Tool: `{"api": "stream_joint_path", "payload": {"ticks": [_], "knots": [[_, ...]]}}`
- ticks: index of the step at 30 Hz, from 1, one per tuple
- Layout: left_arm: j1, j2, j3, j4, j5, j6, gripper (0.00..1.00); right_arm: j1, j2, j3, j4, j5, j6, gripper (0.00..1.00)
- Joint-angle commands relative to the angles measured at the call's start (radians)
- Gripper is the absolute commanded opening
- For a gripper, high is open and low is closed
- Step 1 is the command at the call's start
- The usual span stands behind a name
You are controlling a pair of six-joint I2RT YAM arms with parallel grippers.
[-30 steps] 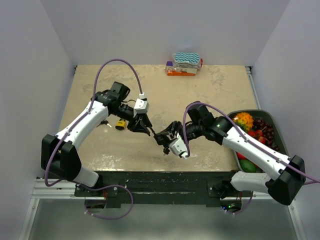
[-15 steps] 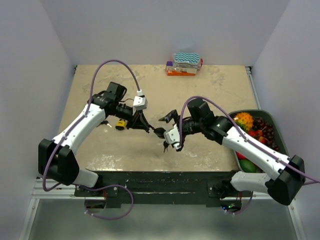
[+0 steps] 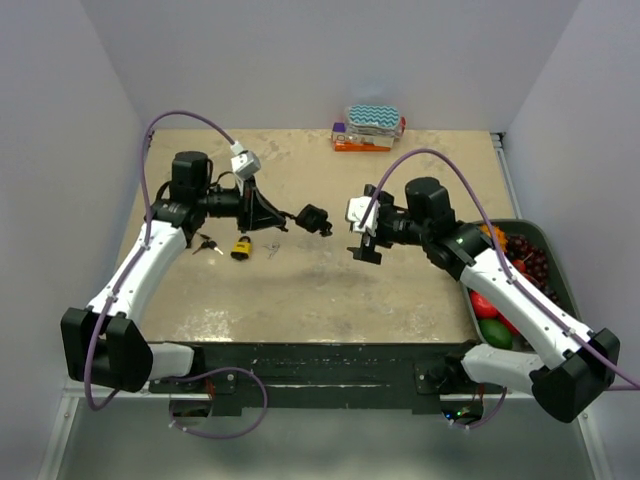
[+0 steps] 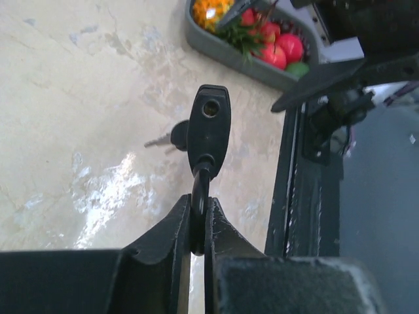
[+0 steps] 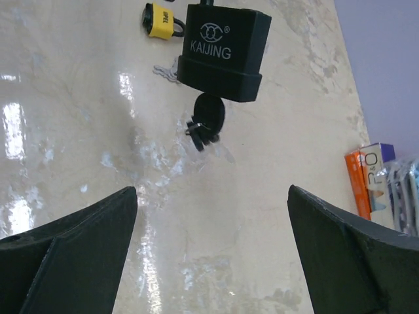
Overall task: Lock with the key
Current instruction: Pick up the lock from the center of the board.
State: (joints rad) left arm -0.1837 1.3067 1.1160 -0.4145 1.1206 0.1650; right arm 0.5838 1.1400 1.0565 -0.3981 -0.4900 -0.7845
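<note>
My left gripper (image 3: 278, 216) is shut on the shackle of a black padlock (image 3: 315, 219) and holds it above the table. In the left wrist view the padlock (image 4: 209, 127) hangs out from the jaws (image 4: 200, 216), and the empty hole for the open end of its shackle faces the camera. My right gripper (image 3: 362, 236) is open and empty, to the right of the padlock. The right wrist view (image 5: 213, 188) shows the padlock (image 5: 222, 52) ahead and a black-headed key (image 5: 208, 119) stuck in its keyhole. The key also shows in the left wrist view (image 4: 173, 136).
A small yellow padlock (image 3: 241, 247) and loose keys (image 3: 207, 243) lie on the table under the left arm. A grey tray (image 3: 548, 246) of fruit stands at the right edge. Boxes (image 3: 368, 128) sit at the back edge.
The arms have drawn apart. My left gripper carried the black padlock up and back to the left. My right gripper swung right, away from the padlock, and now stands open.
</note>
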Motion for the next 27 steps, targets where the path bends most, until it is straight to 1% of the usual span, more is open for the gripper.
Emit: {"api": "stream_joint_path", "payload": {"ticks": [1, 3, 4, 6, 7, 9, 10, 12, 15, 16, 19, 21, 22, 23, 27], "knots": [[0.013, -0.044, -0.098, 0.517, 0.097, -0.605, 0.0, -0.002, 0.006, 0.079, -0.004, 0.036, 0.247, 0.99], [0.013, -0.057, -0.146, 0.624, 0.081, -0.729, 0.0, -0.001, -0.012, 0.073, 0.027, 0.054, 0.274, 0.99], [0.013, -0.067, -0.177, 0.699, 0.077, -0.821, 0.0, -0.002, -0.017, 0.068, 0.03, 0.056, 0.274, 0.99], [0.013, -0.078, -0.199, 0.749, 0.05, -0.913, 0.0, -0.002, -0.031, 0.066, 0.038, 0.071, 0.271, 0.99], [0.012, -0.081, -0.228, 0.84, 0.051, -1.017, 0.0, -0.001, -0.034, 0.065, 0.041, 0.076, 0.272, 0.99], [0.012, -0.092, -0.254, 0.919, 0.039, -1.113, 0.0, -0.002, -0.037, 0.065, 0.039, 0.074, 0.272, 0.99], [0.01, -0.105, -0.275, 1.016, 0.041, -1.175, 0.0, -0.002, -0.039, 0.068, 0.044, 0.07, 0.272, 0.99], [-0.003, -0.125, -0.266, 1.021, 0.047, -1.152, 0.0, -0.002, -0.04, 0.069, 0.05, 0.01, 0.274, 0.99], [-0.026, -0.159, -0.219, 0.909, 0.064, -1.005, 0.0, -0.002, -0.034, 0.077, 0.061, -0.062, 0.292, 0.99], [-0.042, -0.179, -0.19, 0.823, 0.064, -0.914, 0.0, -0.002, -0.026, 0.086, 0.068, -0.102, 0.301, 0.99], [-0.072, -0.216, -0.153, 0.723, 0.062, -0.793, 0.0, -0.001, 0.0, 0.118, 0.099, -0.134, 0.369, 0.99], [-0.085, -0.231, -0.14, 0.703, 0.054, -0.771, 0.0, -0.001, 0.007, 0.138, 0.123, -0.145, 0.418, 0.99], [-0.101, -0.242, -0.122, 0.669, 0.05, -0.742, 0.0, -0.001, 0.009, 0.157, 0.12, -0.162, 0.413, 0.99], [-0.109, -0.245, -0.111, 0.643, 0.032, -0.725, 0.0, -0.002, 0.003, 0.164, 0.113, -0.211, 0.401, 0.99], [-0.146, -0.259, -0.102, 0.646, 0.007, -0.736, 0.0, 0.01, -0.036, 0.148, 0.15, -0.26, 0.387, 0.99]]}}
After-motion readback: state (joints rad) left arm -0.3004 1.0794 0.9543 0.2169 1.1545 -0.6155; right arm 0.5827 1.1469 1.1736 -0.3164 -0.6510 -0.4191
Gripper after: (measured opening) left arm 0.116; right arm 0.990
